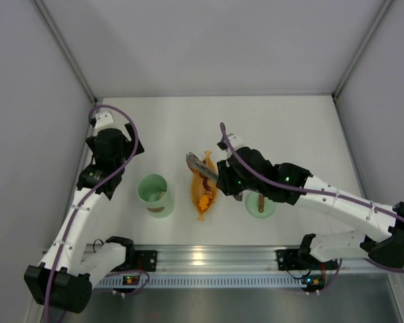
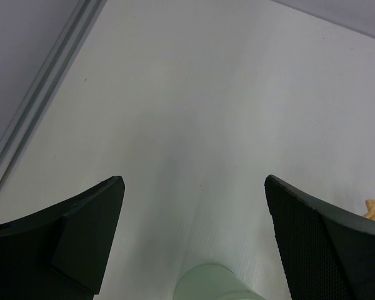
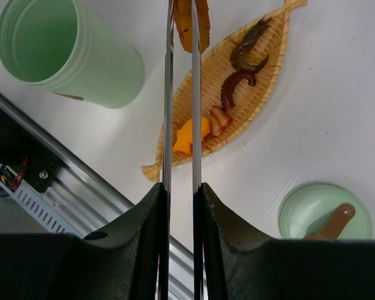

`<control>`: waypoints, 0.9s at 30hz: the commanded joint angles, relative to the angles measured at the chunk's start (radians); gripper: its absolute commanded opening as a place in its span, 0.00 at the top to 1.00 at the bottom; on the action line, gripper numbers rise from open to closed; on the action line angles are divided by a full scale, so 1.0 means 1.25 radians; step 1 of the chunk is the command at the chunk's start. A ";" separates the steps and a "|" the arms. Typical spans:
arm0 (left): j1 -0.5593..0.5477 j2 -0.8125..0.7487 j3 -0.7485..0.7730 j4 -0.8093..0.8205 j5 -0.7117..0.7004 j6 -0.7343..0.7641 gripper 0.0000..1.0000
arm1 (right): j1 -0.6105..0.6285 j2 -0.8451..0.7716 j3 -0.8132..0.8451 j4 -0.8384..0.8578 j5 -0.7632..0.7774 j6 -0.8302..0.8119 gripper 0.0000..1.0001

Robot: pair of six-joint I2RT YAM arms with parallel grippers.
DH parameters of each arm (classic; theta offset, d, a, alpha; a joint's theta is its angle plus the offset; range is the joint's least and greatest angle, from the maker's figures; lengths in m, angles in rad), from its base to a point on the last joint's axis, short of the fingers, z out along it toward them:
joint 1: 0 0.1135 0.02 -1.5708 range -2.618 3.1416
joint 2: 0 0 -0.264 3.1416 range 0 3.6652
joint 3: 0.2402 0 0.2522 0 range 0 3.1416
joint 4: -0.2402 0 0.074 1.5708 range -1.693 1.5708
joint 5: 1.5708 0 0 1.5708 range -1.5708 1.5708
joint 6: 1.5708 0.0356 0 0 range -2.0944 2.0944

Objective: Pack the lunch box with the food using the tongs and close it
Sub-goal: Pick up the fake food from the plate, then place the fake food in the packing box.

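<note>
The right arm [image 1: 350,205] starts from its base at the near edge, at 4 o'clock. It stretches low across the table [image 1: 289,128] toward 10 o'clock, with its wrist bent over the middle. The right gripper [image 3: 180,190] is clenched on the tongs [image 3: 195,94], squeezing the two silver arms almost parallel. The tongs also point toward 10 o'clock.

The lid [image 3: 325,212] lies flat, handle up, at 4 o'clock of the orange leaf dish [image 3: 209,81]. In the overhead view it sits partly under this arm's wrist. In the dish lie an orange chunk [image 3: 187,134], a small red-and-white piece [image 3: 219,119] and two dark curled pieces [image 3: 249,47]. An orange strip [image 3: 190,22] is pinched at the tongs' tips, just off the dish's rim on its 10 o'clock side.

The lunch box [image 1: 153,192] stands upright and open at 9 o'clock of the dish, just apart from it.

The left arm [image 1: 74,222] climbs from its base at 7 o'clock along the left wall, its elbow folded at the near left corner and its gripper near 10 o'clock. The left gripper [image 2: 194,181] is spread wide and grasps nothing. The lunch box's rim shows low between its fingers.
</note>
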 commanded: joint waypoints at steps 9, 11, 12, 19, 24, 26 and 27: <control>0.004 0.001 0.030 0.011 0.006 -0.007 0.01 | 0.082 -0.006 0.192 -0.031 -0.013 -0.010 0.80; 0.004 0.002 0.030 0.011 0.006 -0.007 0.01 | 0.106 0.007 0.209 -0.033 -0.008 -0.011 0.80; 0.004 0.002 0.029 0.011 0.005 -0.007 0.01 | 0.116 0.012 0.222 -0.033 -0.007 -0.007 0.80; 0.004 -0.002 0.030 0.010 0.003 -0.008 0.01 | 0.183 0.054 0.237 -0.014 0.007 0.006 0.80; 0.004 -0.004 0.030 0.010 -0.001 -0.007 0.01 | 0.217 0.092 0.231 0.003 0.011 0.014 0.80; 0.004 -0.004 0.030 0.011 0.002 -0.007 0.01 | 0.224 0.103 0.226 0.011 0.010 0.017 0.80; 0.004 -0.004 0.030 0.011 0.002 -0.007 0.01 | 0.225 0.108 0.223 0.012 0.007 0.017 0.80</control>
